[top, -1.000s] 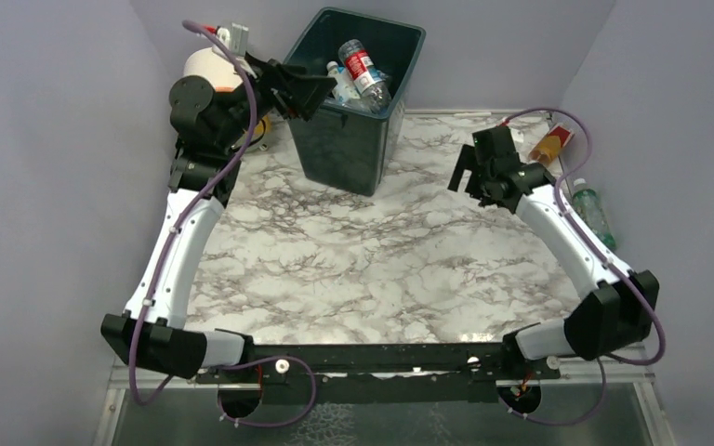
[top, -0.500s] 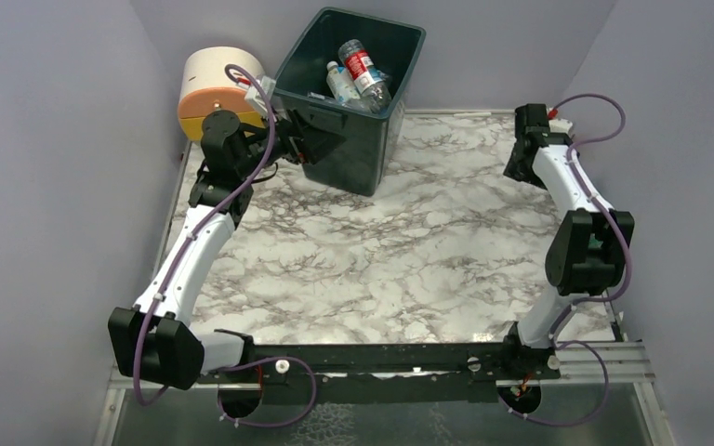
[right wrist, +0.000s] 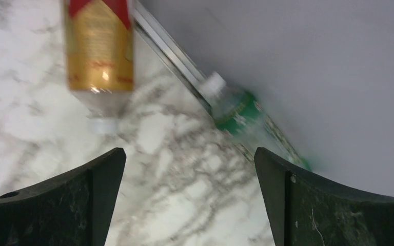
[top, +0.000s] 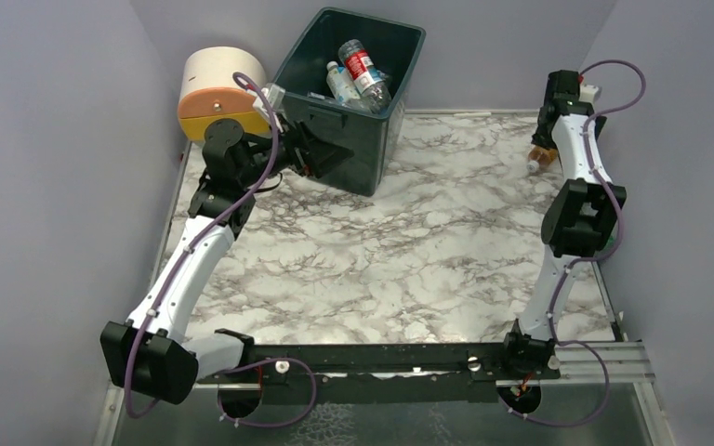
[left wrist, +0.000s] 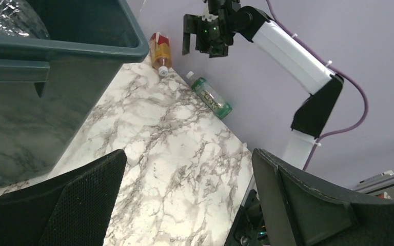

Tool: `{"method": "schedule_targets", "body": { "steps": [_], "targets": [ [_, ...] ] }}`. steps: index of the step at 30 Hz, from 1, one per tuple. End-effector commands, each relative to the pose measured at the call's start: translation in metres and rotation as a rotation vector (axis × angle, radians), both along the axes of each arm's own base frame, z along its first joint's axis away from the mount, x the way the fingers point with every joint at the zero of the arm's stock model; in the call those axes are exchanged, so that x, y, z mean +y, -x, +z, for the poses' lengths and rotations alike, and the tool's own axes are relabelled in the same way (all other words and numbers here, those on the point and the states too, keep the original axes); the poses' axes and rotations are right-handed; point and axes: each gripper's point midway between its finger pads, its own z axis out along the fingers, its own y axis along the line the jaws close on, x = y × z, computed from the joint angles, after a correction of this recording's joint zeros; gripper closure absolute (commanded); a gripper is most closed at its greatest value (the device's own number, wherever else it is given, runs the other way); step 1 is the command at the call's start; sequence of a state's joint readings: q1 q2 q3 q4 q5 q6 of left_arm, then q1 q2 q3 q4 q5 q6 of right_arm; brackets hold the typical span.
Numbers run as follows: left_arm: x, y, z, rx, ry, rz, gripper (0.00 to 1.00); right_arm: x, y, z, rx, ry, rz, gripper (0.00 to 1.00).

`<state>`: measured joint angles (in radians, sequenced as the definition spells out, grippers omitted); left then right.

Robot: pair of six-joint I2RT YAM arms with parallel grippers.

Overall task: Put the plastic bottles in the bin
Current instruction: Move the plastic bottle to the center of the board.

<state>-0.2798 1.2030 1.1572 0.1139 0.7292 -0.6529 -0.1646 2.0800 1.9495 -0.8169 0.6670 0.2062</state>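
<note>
At the far right corner of the counter (top: pixel 381 260), the right end effector (right wrist: pixel 190 159) hangs with its fingers spread fully wide and nothing between them. Just below it an orange bottle (right wrist: pixel 100 51) with a red label lies on its side, its white cap pointing toward the wrist camera. Beside that, a green bottle (right wrist: pixel 246 120) lies along the foot of the side wall (right wrist: pixel 313 61), white cap toward the corner. The two bottles are near each other but do not touch.

Across the counter, the left end effector (left wrist: pixel 187 164) is also fully open and empty. It is held well above the counter, just beside the near left wall of the bin (top: pixel 353 149). The dark green bin stands at the back of the counter, and several bottles (top: pixel 358 67) already lie inside it, one clear with a red label on top. A cream and orange drawer unit (top: pixel 214 84) stands left of the bin, behind the left arm.
</note>
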Motion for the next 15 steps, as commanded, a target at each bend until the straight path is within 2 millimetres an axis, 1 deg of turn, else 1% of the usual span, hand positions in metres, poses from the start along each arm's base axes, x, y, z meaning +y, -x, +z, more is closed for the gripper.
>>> {"method": "schedule_targets", "body": {
  "steps": [1, 3, 4, 6, 10, 15],
  "targets": [
    [0.008, 0.014, 0.01, -0.049, -0.03, 0.019, 0.01, 0.026, -0.037, -0.032, -0.024, -0.191, 0.057, 0.01],
    [0.01, 0.014, 0.009, -0.058, -0.04, 0.033, 0.01, 0.038, -0.052, -0.039, -0.07, -0.262, 0.114, 0.01],
    [0.01, 0.014, 0.008, -0.058, -0.041, 0.033, 0.01, 0.043, -0.055, -0.044, -0.081, -0.291, 0.124, 0.01],
    [0.01, 0.012, 0.004, -0.052, -0.045, 0.035, 0.01, 0.044, -0.055, -0.053, -0.09, -0.313, 0.111, 0.01],
    [0.01, 0.008, -0.006, -0.033, -0.055, 0.041, 0.01, 0.02, -0.041, -0.072, -0.084, -0.325, -0.018, 0.01],
    [0.009, 0.005, -0.021, -0.006, -0.066, 0.044, 0.01, 0.008, -0.045, -0.081, -0.177, -0.424, -0.019, 0.01]
  ]
}}
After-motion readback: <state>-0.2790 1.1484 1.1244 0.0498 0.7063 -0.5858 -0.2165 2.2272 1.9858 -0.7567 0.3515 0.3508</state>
